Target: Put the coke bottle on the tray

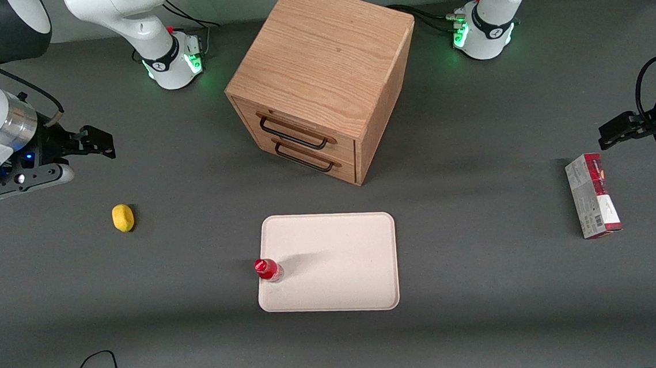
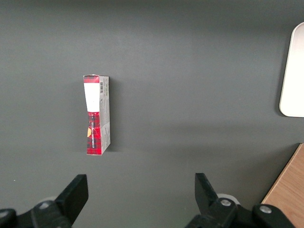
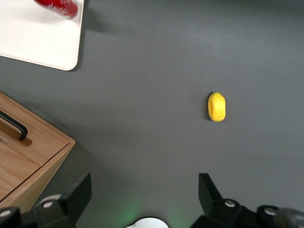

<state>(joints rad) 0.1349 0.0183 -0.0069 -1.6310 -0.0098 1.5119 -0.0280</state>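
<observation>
The coke bottle [image 1: 268,269], small and red with a red cap, stands upright on the cream-pink tray [image 1: 333,264], at the tray's edge toward the working arm's end. It also shows in the right wrist view [image 3: 58,6] on the tray [image 3: 33,35]. My gripper [image 1: 94,144] hangs open and empty above the bare table, well away from the tray toward the working arm's end. In its wrist view the fingers [image 3: 78,194] are spread wide with nothing between them.
A yellow lemon [image 1: 123,217] lies on the table between my gripper and the tray, also in the right wrist view [image 3: 217,106]. The wooden drawer cabinet [image 1: 323,80] stands farther from the front camera than the tray. A red-and-white carton box [image 1: 592,195] lies toward the parked arm's end.
</observation>
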